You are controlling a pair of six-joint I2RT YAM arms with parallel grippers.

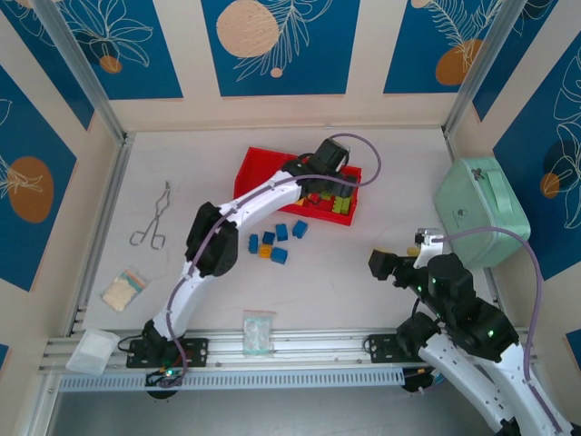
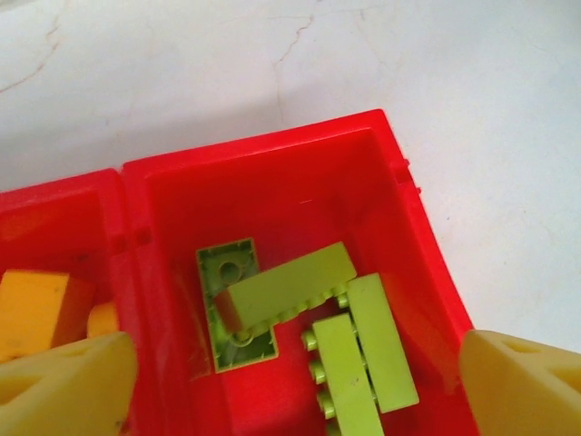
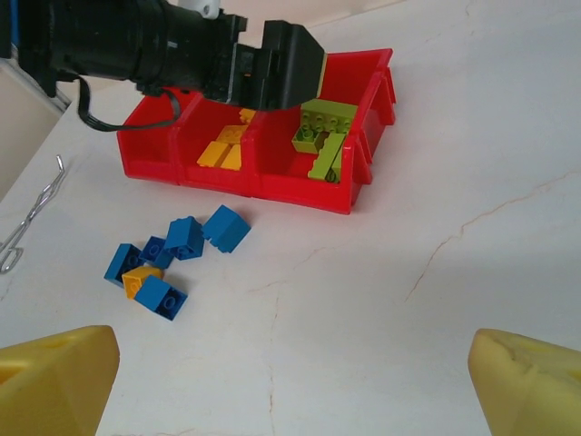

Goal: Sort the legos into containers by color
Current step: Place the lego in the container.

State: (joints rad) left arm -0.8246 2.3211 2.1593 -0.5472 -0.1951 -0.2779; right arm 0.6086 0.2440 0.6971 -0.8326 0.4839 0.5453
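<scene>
Legos being sorted by colour, shown at the release step. From left: the red tray (image 3: 227, 177) lies on the desk (image 1: 363, 300). In its left compartment (image 1: 261, 170) we make out no brick. The middle compartment (image 2: 54, 218) holds orange-yellow legos (image 2: 36, 309). The right compartment (image 2: 272, 191) holds several lime-green legos (image 2: 290, 291), one propped aslant on its neighbours. The left end effector (image 2: 298, 359) hangs over this compartment, fingers spread wide and gripping nothing. On the desk near the tray, five blue legos (image 3: 182, 241) and one orange-yellow lego (image 3: 141, 280) lie loose in a cluster. At right, well apart from the tray, the right end effector (image 3: 290, 381) is likewise open and empty. We judge the green drop complete. The next move calls for lifting clear of the tray wall and closing on one loose brick.
</scene>
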